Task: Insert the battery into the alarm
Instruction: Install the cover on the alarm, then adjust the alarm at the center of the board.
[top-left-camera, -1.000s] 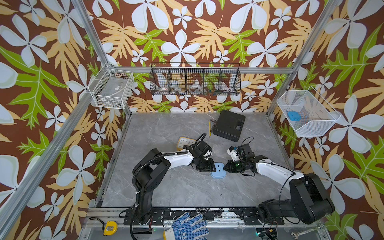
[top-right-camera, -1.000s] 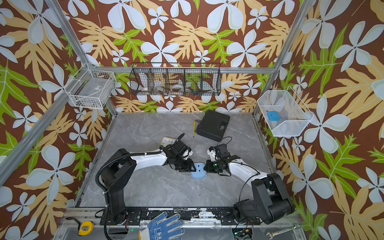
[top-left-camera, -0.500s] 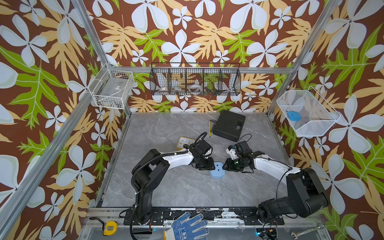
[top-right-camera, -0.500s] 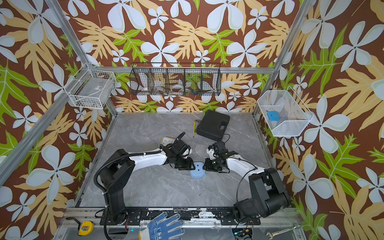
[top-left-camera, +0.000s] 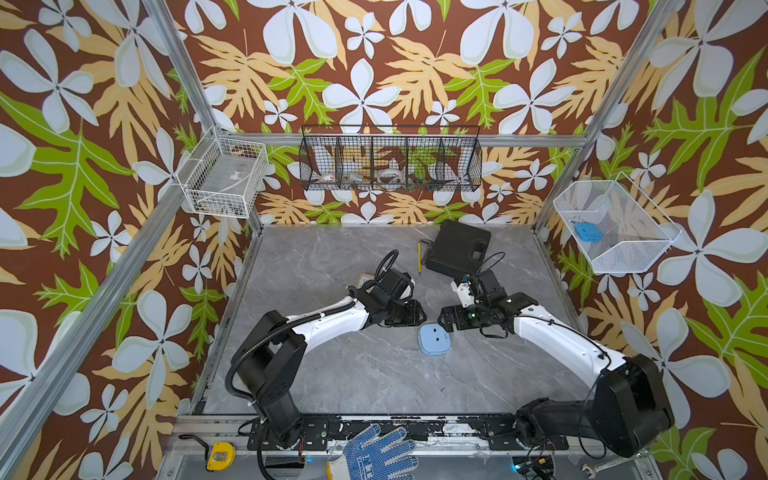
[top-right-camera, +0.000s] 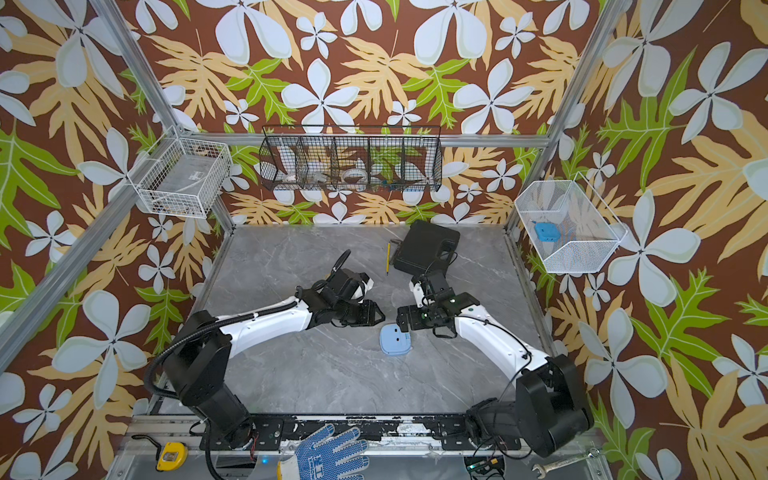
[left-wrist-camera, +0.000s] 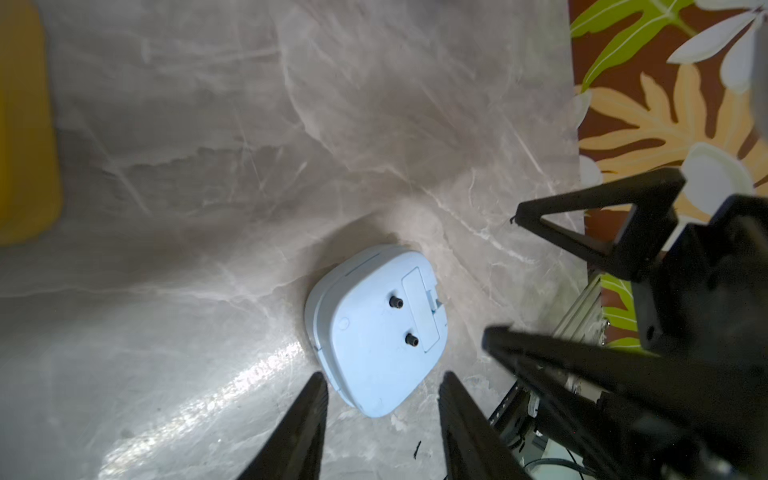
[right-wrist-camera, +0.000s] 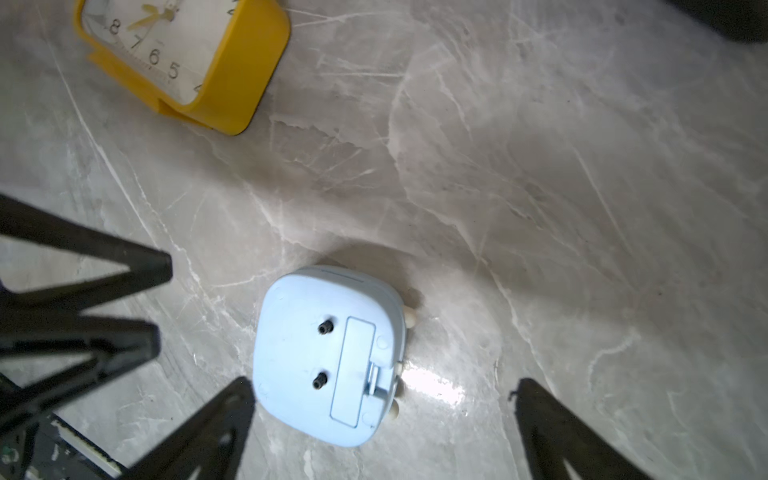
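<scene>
Well, by my reading you're at the closing step. The blue alarm clock (top-left-camera: 434, 339) lies face down mid-table, its battery cover (right-wrist-camera: 353, 370) looks seated, and no battery is in sight. Your right gripper (right-wrist-camera: 382, 384) stands wide and empty at the clock's 1 o'clock. The left gripper (left-wrist-camera: 382, 378), at 11 o'clock, is half open and touches nothing. Next, check that the cover's latch is home.

Alarm (top-left-camera: 434, 339) on table (top-left-camera: 374, 374), clock (right-wrist-camera: 183, 58) behind
</scene>
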